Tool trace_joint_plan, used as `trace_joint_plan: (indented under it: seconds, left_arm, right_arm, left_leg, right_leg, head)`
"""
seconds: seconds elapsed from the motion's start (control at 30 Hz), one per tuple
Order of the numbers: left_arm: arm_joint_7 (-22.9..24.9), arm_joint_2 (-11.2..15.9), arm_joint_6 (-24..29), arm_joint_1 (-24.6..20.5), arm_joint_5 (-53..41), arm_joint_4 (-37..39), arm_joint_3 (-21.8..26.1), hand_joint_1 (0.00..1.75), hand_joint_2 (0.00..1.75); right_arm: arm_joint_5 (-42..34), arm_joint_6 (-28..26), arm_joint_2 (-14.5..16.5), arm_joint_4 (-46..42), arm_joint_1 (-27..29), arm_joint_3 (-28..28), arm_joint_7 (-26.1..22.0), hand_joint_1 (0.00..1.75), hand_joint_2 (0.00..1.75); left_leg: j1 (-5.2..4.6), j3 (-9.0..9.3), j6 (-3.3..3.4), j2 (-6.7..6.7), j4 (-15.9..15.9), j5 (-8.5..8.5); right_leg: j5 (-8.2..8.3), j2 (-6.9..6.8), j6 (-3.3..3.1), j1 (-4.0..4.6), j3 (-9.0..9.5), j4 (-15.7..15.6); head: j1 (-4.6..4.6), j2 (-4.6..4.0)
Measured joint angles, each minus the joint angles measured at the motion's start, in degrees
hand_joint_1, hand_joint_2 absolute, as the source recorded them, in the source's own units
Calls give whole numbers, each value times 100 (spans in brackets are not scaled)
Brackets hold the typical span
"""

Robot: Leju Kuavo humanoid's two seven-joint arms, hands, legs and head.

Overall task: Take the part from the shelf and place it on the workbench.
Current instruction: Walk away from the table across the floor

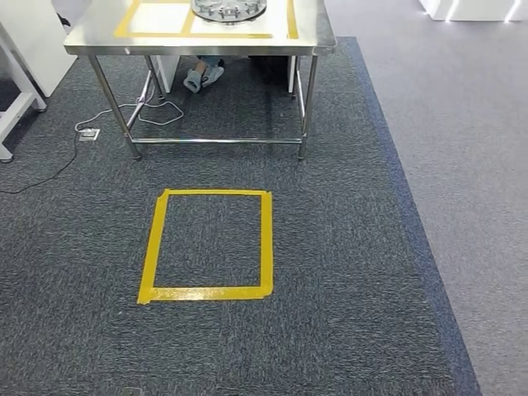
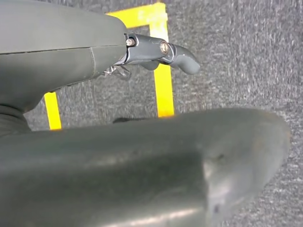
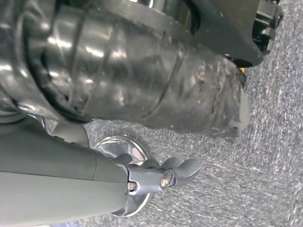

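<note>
In the right wrist view my right hand [image 3: 153, 177] hangs over the carpet and grips a shiny round metal part [image 3: 121, 147]. Its fingers curl across the disc's rim, and the palm hides much of the part. My left hand [image 2: 150, 49] hangs with its fingers stretched out and nothing in it. Ahead, in the head view, the steel workbench [image 1: 93, 37] stands at the far end of the dark carpet. Yellow tape frames are on its top, and a round metal piece [image 1: 228, 8] lies at its back edge.
A yellow tape square [image 1: 267, 239] marks the floor in front of the bench, and its tape [image 2: 164, 85] runs under my left hand. A cable [image 1: 156, 111] and a person's shoes [image 1: 202, 76] lie under the bench. White furniture [image 1: 25, 49] stands at the left.
</note>
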Motion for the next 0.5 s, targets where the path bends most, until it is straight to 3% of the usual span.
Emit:
trace_joint_plan:
  seconds: [0.07, 0.13, 0.23, 0.3, 0.4, 0.43, 0.47, 0.5]
  left_arm:
    - [0, 16, 2, -2, 0, 0, 1, 0, 0]
    - [1, 11, 0, -20, 0, 1, -1, 0, 0]
    - [2, -3, -1, -25, 0, 0, 1, 0, 0]
    - [2, -7, -2, -25, 1, -1, 1, 0, 0]
    - [2, 6, -4, -26, 1, -1, 1, 0, 0]
    - [2, 11, -4, -26, 0, -1, 1, 0, 0]
    - [2, 13, -4, -26, 0, -1, 1, 0, 0]
    - [2, 14, -3, -26, 0, -1, 1, 0, 0]
  right_arm:
    - [-1, 1, 4, 0, 3, -3, 0, 0, 0]
    - [-6, 3, 5, 0, -2, -4, -1, 0, 0]
    - [-14, 7, 2, 0, -2, -5, -3, 0, 0]
    - [-15, 15, 2, 0, 2, -5, -3, 0, 0]
    - [-19, 40, 7, 0, -2, -5, -8, 0, 0]
    - [-21, 48, 9, 0, 2, -5, -10, 0, 0]
    - [-22, 54, 10, 0, 6, -5, -13, 0, 0]
    - [-24, 57, 11, 0, 9, -5, -13, 0, 0]
  left_leg:
    - [11, 286, -31, -3, -758, 436]
    - [30, 476, -13, -25, -1238, 599]
    - [32, 486, 71, -42, -1282, 568]
    - [39, 482, 106, -36, -1282, 573]
    - [13, 474, 133, -18, -1282, 568]
    - [1, 476, 142, -14, -1281, 562]
    - [-11, 484, 153, -11, -1281, 552]
    - [-20, 499, 162, -12, -1282, 541]
  right_leg:
    - [-75, 48, 50, 0, -5, 75]
    - [-180, 79, 95, 25, -61, 169]
    - [-263, 85, 127, 31, -92, 226]
    - [-446, 54, 192, -3, -202, 482]
    - [-1010, 4, 282, -67, -786, 1634]
    - [-1091, -2, 279, -75, -960, 1935]
    - [-1050, -3, 258, -75, -1037, 2030]
    - [-894, -2, 225, -64, -1002, 1889]
  head:
    - [-42, 0]
    - [-77, 0]
    - [-66, 0]
    - [-33, 0]
    - [19, 0]
    - [20, 0]
    - [22, 0]
    - [22, 0]
